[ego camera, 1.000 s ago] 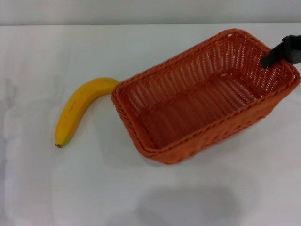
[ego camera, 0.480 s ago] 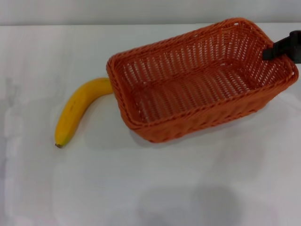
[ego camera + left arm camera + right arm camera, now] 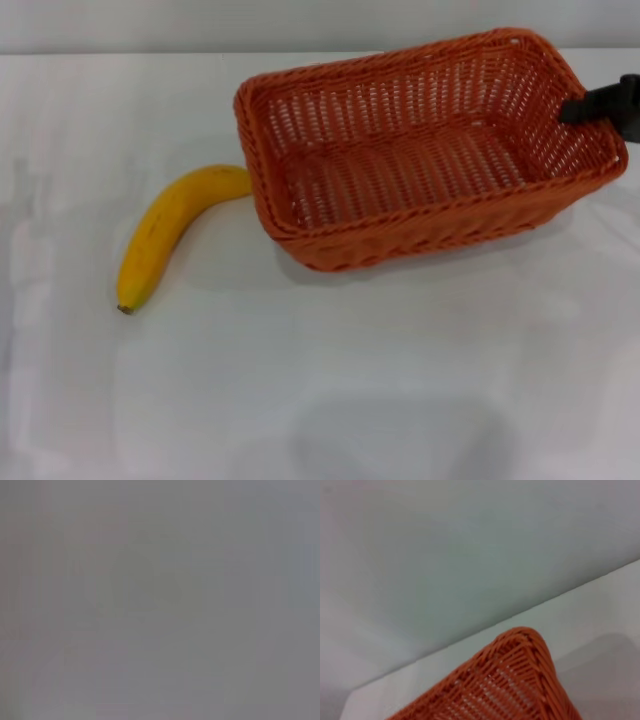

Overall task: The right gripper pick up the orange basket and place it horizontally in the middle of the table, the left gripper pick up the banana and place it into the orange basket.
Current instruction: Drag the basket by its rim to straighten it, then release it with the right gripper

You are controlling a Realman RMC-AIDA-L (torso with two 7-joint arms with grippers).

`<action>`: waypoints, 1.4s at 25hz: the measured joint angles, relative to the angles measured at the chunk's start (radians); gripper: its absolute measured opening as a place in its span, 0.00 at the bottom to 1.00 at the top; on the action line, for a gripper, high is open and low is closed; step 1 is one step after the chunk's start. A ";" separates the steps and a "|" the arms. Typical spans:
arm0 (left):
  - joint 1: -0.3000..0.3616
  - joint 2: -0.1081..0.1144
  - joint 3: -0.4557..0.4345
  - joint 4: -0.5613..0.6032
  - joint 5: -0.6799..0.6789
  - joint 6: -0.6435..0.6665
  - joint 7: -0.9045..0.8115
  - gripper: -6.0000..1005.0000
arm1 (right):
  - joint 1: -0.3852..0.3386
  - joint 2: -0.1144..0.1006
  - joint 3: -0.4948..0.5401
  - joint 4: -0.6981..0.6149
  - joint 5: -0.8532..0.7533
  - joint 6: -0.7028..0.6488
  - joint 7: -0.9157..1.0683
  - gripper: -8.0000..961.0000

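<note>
The orange basket (image 3: 420,150) lies near the table's (image 3: 300,380) far right with its long side almost level across the head view. At the right edge, my right gripper (image 3: 590,105) is shut on the rim of the basket's right end, and one black finger shows inside the basket. The banana (image 3: 165,235) lies on the table to the left, its upper end right at the basket's left corner. A corner of the basket (image 3: 520,680) shows in the right wrist view. My left gripper is out of view, and the left wrist view shows only plain grey.
White tabletop stretches in front of the basket and around the banana. The table's far edge (image 3: 120,52) runs just behind the basket, against a pale wall (image 3: 445,555).
The right gripper has swung the basket from a diagonal pose to nearly level and carried it toward the far edge. The banana has stayed in place.
</note>
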 joint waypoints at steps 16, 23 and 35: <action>-0.017 0.009 0.008 -0.066 0.028 -0.023 -0.132 0.87 | -0.057 -0.006 -0.006 0.326 0.300 -0.084 -0.276 0.24; -0.025 0.005 0.008 -0.082 0.035 -0.027 -0.154 0.87 | -0.078 -0.007 0.006 0.392 0.365 -0.086 -0.348 0.25; -0.030 0.010 0.008 -0.082 0.036 -0.039 -0.160 0.87 | -0.087 -0.012 0.052 0.461 0.396 -0.040 -0.390 0.39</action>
